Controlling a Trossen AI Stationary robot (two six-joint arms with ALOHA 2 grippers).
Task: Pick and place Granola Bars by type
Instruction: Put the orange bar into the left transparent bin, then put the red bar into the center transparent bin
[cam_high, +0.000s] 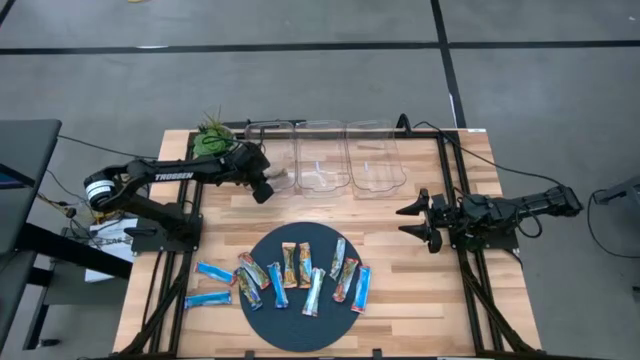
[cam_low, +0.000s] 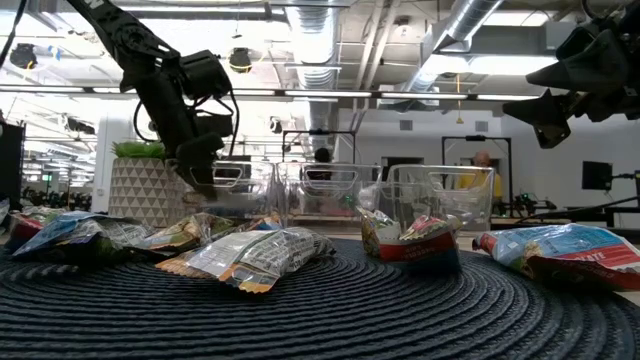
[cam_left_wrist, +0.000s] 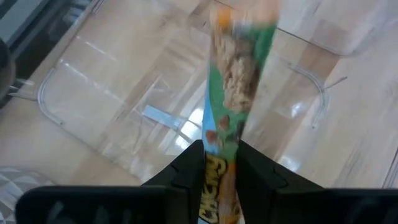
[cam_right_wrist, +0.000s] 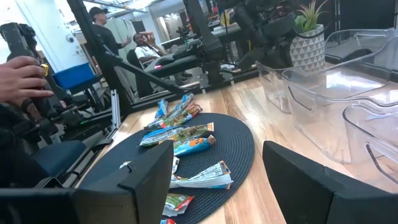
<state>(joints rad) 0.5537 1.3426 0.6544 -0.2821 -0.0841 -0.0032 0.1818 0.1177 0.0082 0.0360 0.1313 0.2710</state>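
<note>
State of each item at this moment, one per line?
Left gripper: shut on a multicoloured bar, above the leftmost bin.
Right gripper: open, empty, waiting at table's right.
Three clear bins: no bars seen inside.
Other bars: lying flat, on and beside the round mat.

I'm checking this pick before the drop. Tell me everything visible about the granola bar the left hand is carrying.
The held granola bar is a thin, glossy wrapped bar, its wrapper green, orange and blue with a printed picture of oat clusters. The left hand pinches one end between its two dark fingers; the rest sticks out forward, unsupported and touching nothing else. It hangs over the leftmost clear bin, above the bin's bare floor, not yet released.
</note>
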